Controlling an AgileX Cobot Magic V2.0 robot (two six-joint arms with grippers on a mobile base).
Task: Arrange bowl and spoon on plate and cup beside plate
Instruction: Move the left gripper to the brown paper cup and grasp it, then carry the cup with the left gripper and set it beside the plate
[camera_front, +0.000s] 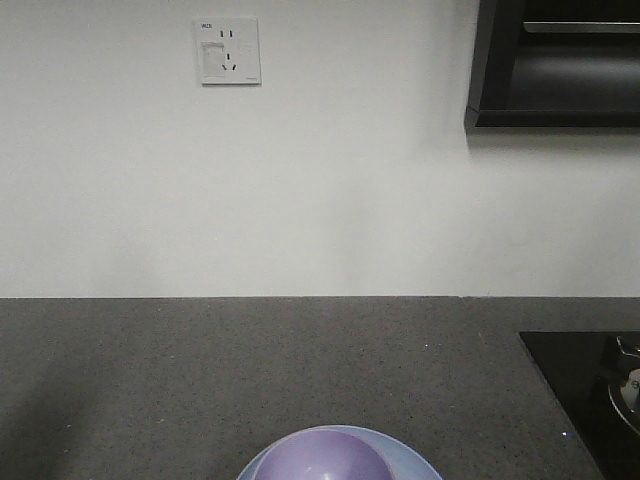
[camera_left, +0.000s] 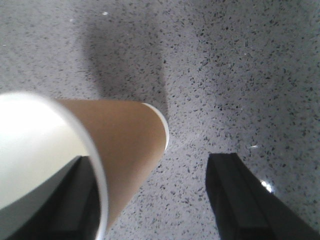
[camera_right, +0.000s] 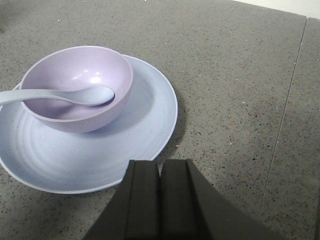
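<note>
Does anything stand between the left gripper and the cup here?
Nothing visible does. The cup sits between the open fingers of the left gripper, with only speckled counter beside it.

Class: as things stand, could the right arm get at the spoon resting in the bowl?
Probably yes. The spoon lies uncovered in the bowl, just ahead of the right gripper; nothing stands between. Its fingers are shut, so they must open first.
</note>
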